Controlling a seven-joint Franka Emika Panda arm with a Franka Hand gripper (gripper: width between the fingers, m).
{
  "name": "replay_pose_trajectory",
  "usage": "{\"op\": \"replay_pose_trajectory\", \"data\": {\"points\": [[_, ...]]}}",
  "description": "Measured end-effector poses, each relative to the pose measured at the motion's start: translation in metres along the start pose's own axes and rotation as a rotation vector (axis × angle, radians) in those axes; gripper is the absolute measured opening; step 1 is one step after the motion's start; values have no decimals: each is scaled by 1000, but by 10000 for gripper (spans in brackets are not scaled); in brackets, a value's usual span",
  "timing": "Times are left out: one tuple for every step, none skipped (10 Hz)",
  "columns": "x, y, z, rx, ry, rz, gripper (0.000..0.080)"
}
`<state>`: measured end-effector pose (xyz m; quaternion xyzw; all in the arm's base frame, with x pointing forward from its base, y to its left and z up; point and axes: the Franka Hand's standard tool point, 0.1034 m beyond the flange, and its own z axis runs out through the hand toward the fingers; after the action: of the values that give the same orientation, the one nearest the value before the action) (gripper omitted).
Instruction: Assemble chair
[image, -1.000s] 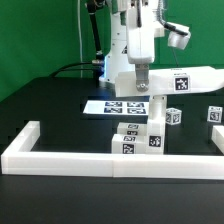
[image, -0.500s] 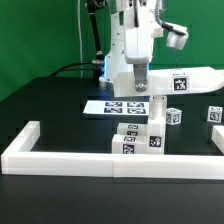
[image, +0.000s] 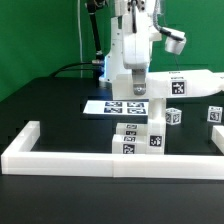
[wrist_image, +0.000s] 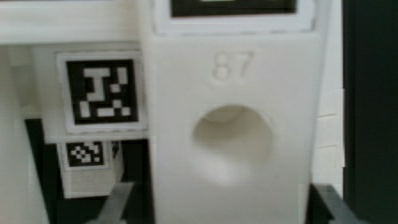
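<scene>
My gripper (image: 139, 88) is shut on a long white chair part (image: 185, 84), which hangs above the table and reaches toward the exterior view's right, a tag on its side. In the wrist view this part (wrist_image: 231, 110) fills the middle, showing the number 87 and a round recess, with my fingers (wrist_image: 121, 198) dark against its two sides. Below the gripper a cluster of tagged white chair parts (image: 140, 136) stands upright against the front rail. A tagged face (wrist_image: 102, 90) of another part shows beside the held one.
The marker board (image: 112, 106) lies flat on the black table behind the cluster. A small tagged part (image: 175, 116) and another (image: 214, 115) rest to the exterior view's right. A low white border rail (image: 70, 158) runs along the front and up both sides.
The wrist has come down a little and the held part has shifted slightly with it. The parts on the table have not moved.
</scene>
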<state>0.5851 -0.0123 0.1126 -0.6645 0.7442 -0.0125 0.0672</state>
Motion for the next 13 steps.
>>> {"op": "replay_pose_trajectory", "data": {"points": [[0,0,0,0,0,0,290],[-3,0,0,0,-1,-4,290],[-2,0,1,-1,0,-4,290],[-2,1,2,-2,1,-5,290],[-2,1,3,-4,3,-8,290],[1,2,7,-3,10,-31,290],[0,0,7,-2,11,-37,290],[0,-1,7,1,12,-40,290],[0,-1,7,1,12,-43,290],[0,-2,7,1,12,-43,290],[0,-2,7,2,12,-46,290],[0,-2,7,2,13,-47,290],[-1,-3,7,-1,13,-53,290]]}}
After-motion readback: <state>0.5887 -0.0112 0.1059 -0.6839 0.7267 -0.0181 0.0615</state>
